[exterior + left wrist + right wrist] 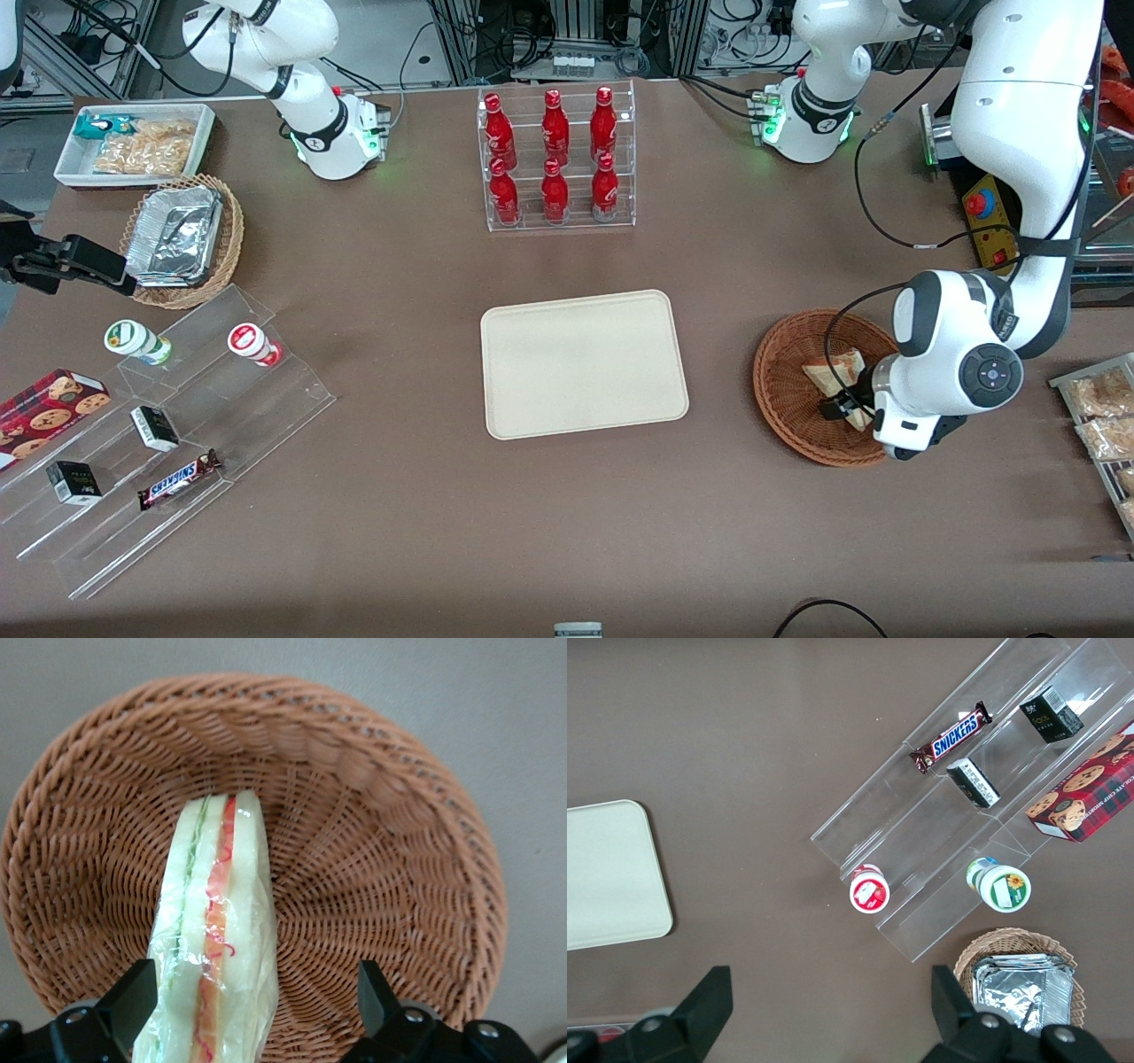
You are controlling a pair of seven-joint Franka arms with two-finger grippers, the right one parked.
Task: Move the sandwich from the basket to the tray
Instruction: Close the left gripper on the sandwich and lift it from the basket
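Reaching is the step in hand: the gripper (pixel 252 1014) is coming down above the basket (pixel 390 850), fingers (pixel 133 997) spread wide and holding nothing. The wrapped sandwich (pixel 217 939) lies below them, off-centre. Next comes lowering in and closing, then lifting over the rim toward the bare tray (pixel 585 363). Nearby snack bags (pixel 1099 408) seem no obstacle.

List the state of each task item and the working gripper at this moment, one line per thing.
sandwich: wrapped, lying in the basket, below the open fingers, not yet lifted.
basket: upright on the table, holding the sandwich.
tray: flat on the table, nothing on it.
gripper: open, still above the basket and the sandwich.
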